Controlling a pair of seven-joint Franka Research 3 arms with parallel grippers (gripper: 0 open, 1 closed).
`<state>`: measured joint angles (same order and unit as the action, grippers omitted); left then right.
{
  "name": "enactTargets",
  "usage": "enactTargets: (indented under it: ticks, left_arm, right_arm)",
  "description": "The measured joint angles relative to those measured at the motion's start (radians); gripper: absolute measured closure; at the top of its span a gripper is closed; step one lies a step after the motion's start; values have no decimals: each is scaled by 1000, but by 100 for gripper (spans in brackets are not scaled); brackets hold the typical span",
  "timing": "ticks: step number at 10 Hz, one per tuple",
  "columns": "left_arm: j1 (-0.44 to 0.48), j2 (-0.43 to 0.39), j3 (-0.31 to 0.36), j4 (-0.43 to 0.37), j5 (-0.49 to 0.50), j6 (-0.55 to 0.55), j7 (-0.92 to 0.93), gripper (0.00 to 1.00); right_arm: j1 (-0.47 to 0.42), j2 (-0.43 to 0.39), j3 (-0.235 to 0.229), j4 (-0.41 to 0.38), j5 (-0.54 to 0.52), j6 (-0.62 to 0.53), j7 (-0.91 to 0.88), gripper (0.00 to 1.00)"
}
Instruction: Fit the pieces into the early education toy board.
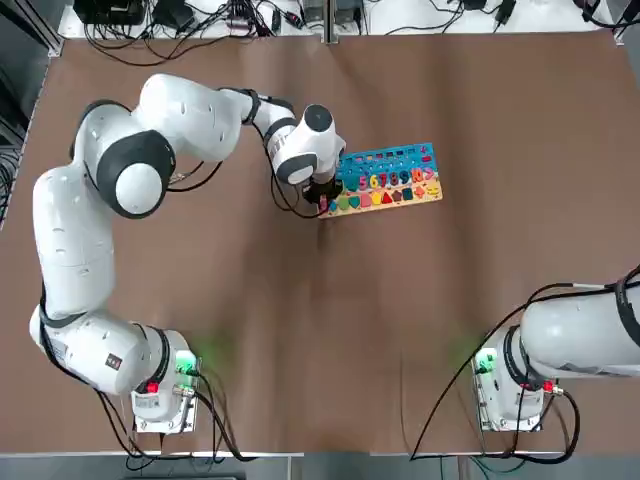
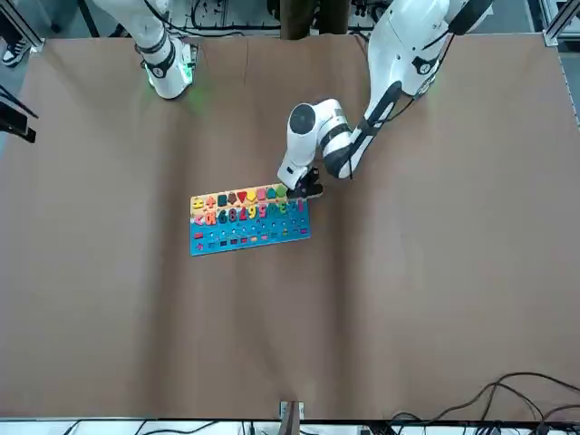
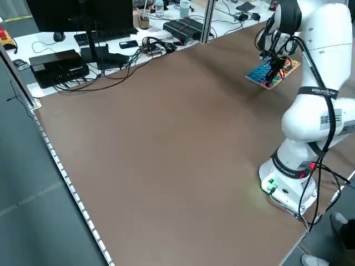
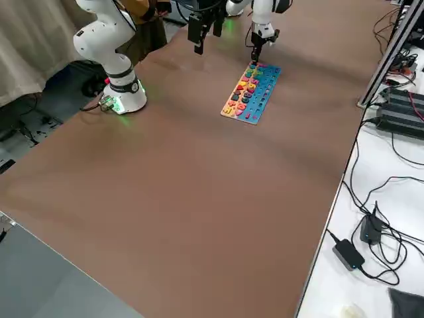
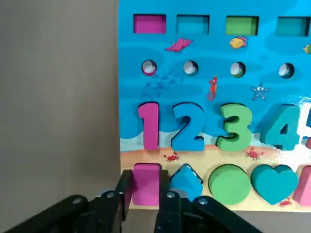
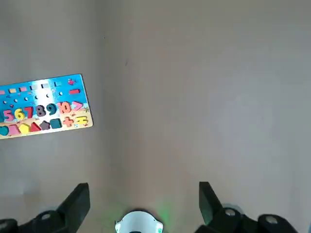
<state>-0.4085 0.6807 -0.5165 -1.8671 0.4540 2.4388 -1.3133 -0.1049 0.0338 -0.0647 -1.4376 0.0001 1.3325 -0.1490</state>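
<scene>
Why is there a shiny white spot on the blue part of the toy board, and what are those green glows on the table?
In the right wrist view, lamp glare whitens part of the toy board. In the top view, green lights on the arm bases tint the table.

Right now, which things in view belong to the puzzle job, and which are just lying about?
Job:
- toy board
- pink piece, gripped by the left claw at the board's end
- right claw, open and parked away from the board

Lying about:
- cables and power brick beside the table
- monitor, keyboard and black boxes past the far edge
</scene>
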Motion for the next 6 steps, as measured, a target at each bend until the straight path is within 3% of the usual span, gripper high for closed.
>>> enactTargets:
  ticks: [6]
  left_arm:
    - [-2, 1, 0, 6, 0, -16, 0, 68]
  right_arm:
    - [0, 0, 0, 0, 0, 0, 0, 1]
